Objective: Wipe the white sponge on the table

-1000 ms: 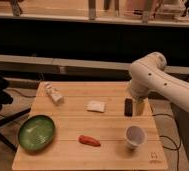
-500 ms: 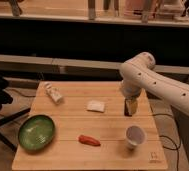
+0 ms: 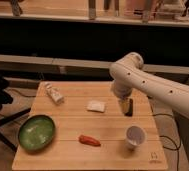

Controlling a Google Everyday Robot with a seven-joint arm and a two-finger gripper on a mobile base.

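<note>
The table (image 3: pixel 73 150) fills the lower part of the camera view, its slats running left to right and a small logo mark (image 3: pixel 153 159) at its near right corner. Over its right side bends the white arm (image 3: pixel 153 87), whose elbow has swung leftward since the earlier frames, carrying the gripper (image 3: pixel 126 107) slightly closer to the white sponge (image 3: pixel 96 106). The gripper hangs low over the tabletop, just right of the sponge and apart from it; whether the claw is spread or pressed together cannot be told. Everything on the table lies where it did before.

The green bowl (image 3: pixel 24 127) sits near the front left corner, showing a green inside with a pale sheen. The white cup (image 3: pixel 134 136) stands front right, below the gripper; its contents cannot be made out. A whitish bottle-like object (image 3: pixel 53 93) lies at back left. The sponge lies flat near the table's middle. A small red object (image 3: pixel 89 140) lies in front of it.
</note>
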